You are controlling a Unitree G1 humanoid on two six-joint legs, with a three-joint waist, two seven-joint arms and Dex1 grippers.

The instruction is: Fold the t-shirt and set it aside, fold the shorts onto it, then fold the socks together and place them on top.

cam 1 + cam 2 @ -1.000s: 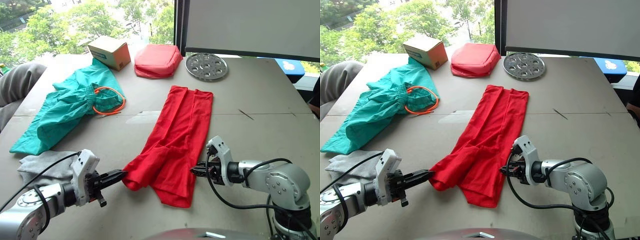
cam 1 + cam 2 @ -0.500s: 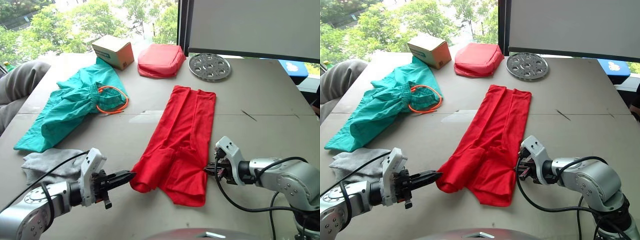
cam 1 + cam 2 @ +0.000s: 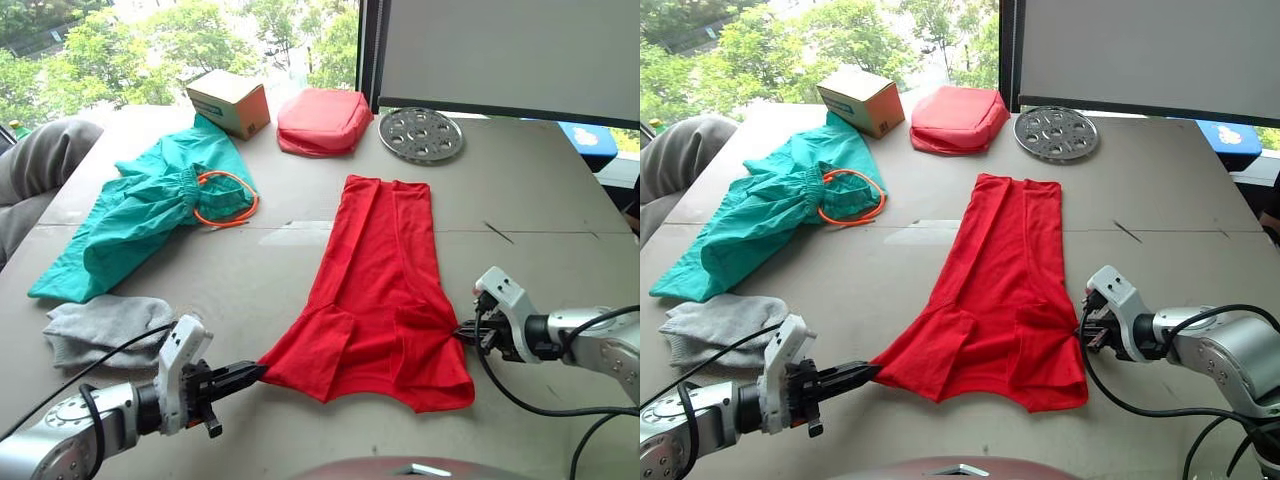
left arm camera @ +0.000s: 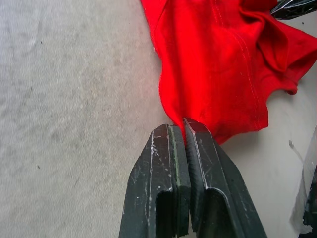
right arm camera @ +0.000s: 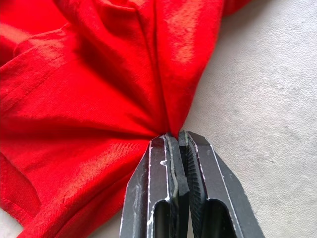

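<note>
Grey tabletop (image 3: 560, 190), with t-shirt (image 3: 380, 280) lying centre frame; left gripper (image 3: 252, 372) pinched closed on near-left corner, right gripper (image 3: 466, 330) clamped on right edge. Thin bite on both: could slip free under tension, bunching the fold; shorts (image 3: 140, 215) upper left, socks (image 3: 100, 325) lower left

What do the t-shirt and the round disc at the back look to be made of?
The t-shirt: thin matte red cloth, probably a cotton-like knit; it creases softly and bunches to a point where the right gripper pinches it. The round disc: apparently metal, silvery grey with a dull sheen and round holes.
</note>
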